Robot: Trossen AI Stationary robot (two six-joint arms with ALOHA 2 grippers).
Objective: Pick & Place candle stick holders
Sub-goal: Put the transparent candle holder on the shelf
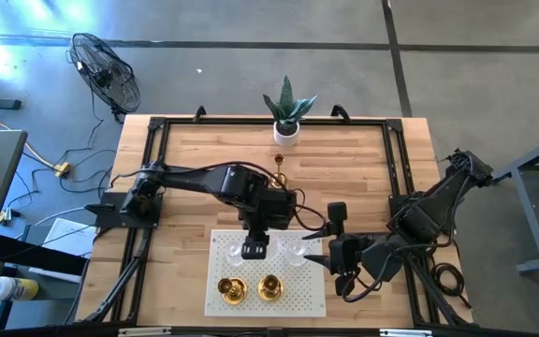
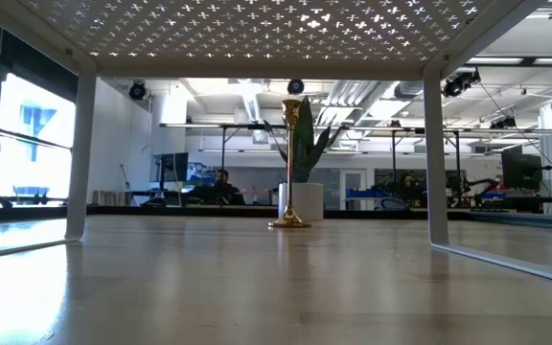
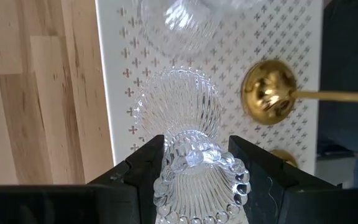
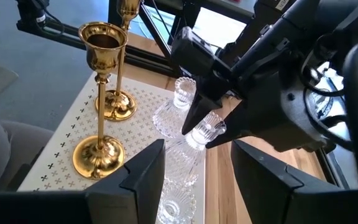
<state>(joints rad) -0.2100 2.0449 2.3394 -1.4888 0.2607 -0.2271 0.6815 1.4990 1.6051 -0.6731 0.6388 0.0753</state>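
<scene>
My left gripper [image 1: 254,248] [image 3: 197,155] is over the far middle part of the white perforated mat [image 1: 307,298], shut on a clear ribbed glass candle stick holder [image 3: 178,102]. My right gripper [image 1: 337,260] [image 4: 197,149] hangs open and empty at the mat's right edge, pointing at that holder. A second glass holder [image 4: 169,115] and a third [image 4: 176,208] stand on the mat. Two gold holders [image 1: 232,289] [image 1: 270,286] stand upright on the mat's near part. A third gold holder [image 1: 277,172] [image 2: 290,163] stands on its base on the bare table, in front of the plant pot. My left gripper pinches the glass holder's upper part, just below its beaded top rim [image 3: 194,155], between its two fingers [image 3: 143,163]. The fingers come from above, pointing down. The holder hangs a little tilted, its flared base [image 4: 182,165] low over the mat; whether it touches the mat I cannot tell.
The mat is a raised perforated shelf on white legs [image 2: 436,163]. A white pot with a green plant [image 1: 287,117] stands at the table's far edge. Black rails [image 1: 152,159] frame the table top. Bare wood lies between the mat and the pot.
</scene>
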